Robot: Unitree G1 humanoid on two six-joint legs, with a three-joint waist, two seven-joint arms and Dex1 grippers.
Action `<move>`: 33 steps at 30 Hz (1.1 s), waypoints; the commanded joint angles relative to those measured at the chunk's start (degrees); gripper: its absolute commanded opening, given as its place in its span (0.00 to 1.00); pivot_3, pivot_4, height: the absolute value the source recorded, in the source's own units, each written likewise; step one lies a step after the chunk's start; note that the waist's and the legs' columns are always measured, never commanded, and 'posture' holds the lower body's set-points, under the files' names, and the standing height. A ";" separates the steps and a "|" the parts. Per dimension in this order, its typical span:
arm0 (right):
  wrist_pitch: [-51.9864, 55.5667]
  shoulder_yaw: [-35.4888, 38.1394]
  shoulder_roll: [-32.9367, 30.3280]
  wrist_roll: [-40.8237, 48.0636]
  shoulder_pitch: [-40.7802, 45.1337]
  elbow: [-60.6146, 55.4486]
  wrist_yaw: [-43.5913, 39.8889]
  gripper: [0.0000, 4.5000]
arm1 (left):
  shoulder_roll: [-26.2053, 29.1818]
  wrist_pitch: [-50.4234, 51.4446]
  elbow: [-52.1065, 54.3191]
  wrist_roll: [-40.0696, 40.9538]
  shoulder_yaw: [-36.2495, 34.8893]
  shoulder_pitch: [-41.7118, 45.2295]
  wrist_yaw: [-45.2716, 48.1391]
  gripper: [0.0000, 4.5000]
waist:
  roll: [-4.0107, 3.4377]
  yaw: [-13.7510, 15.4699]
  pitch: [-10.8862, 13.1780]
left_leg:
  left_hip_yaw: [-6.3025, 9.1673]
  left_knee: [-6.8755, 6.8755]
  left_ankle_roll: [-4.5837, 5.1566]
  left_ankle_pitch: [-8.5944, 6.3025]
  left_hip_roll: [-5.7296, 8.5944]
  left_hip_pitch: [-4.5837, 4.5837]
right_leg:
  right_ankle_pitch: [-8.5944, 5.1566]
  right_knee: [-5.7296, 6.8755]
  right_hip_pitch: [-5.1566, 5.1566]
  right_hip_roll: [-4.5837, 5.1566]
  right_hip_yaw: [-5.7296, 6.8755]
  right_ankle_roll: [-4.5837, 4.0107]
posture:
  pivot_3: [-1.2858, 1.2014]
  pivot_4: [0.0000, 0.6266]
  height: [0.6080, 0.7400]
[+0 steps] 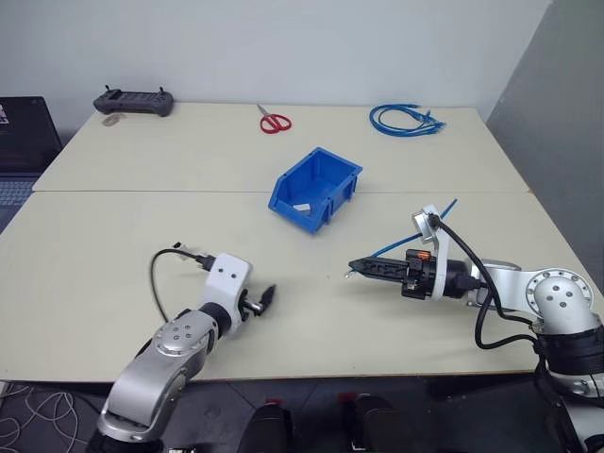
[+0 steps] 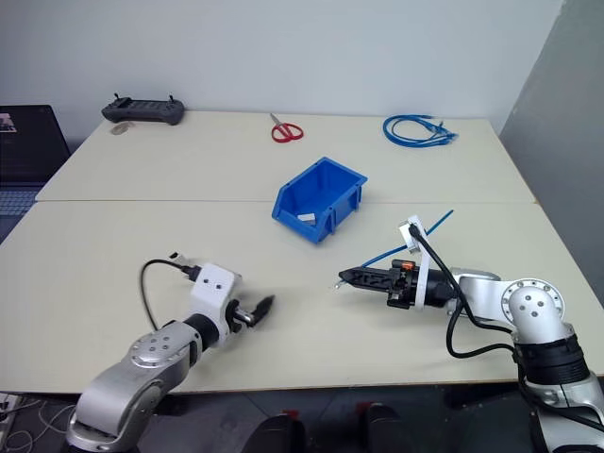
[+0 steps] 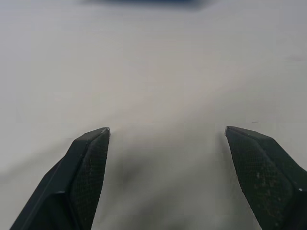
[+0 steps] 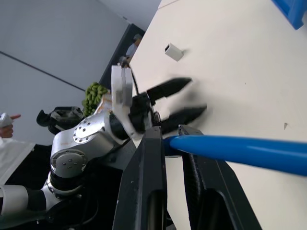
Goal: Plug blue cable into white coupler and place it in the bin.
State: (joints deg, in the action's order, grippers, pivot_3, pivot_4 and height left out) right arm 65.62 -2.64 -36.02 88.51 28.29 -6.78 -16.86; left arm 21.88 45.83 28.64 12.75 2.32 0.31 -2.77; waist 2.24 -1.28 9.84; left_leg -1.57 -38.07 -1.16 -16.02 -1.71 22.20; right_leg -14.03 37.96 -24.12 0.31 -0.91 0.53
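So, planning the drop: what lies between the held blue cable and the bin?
Nothing: bare table between blue cable and bin, in the left eye view.

Even, bright indoor light falls on the tabletop (image 1: 113,274), casting soft, faint shadows. In the left wrist view the tabletop is blurred; in the right wrist view the left tool (image 4: 184,100) smears with motion.

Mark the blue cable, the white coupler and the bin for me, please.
blue cable (image 4: 249,149): right wrist view, on the thick blue run crossing the table.
white coupler (image 4: 173,51): right wrist view, on the middle of the small block.
bin (image 1: 340,159): left eye view, on its far rim.
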 commanded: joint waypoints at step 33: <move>6.57 6.05 1.75 -10.47 3.94 -0.54 -7.83 0.04 | -16.04 -15.84 -29.87 -6.22 -21.96 20.48 -14.74 0.48 | 0.04 -0.13 -0.04 | 0.03 -0.01 0.00 0.00 0.03 0.10 | 0.03 -0.01 -0.01 -0.07 0.07 0.03 | 0.52 0.24 1.00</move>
State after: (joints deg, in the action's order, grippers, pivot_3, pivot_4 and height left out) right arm 71.97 1.20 -34.56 77.76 31.44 -5.88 -24.17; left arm 5.22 30.17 -1.10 6.61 -20.34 19.62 -18.08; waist 2.28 -1.41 9.81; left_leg -1.53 -38.09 -1.15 -16.03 -1.68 22.30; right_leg -14.00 37.95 -24.13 0.23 -0.83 0.56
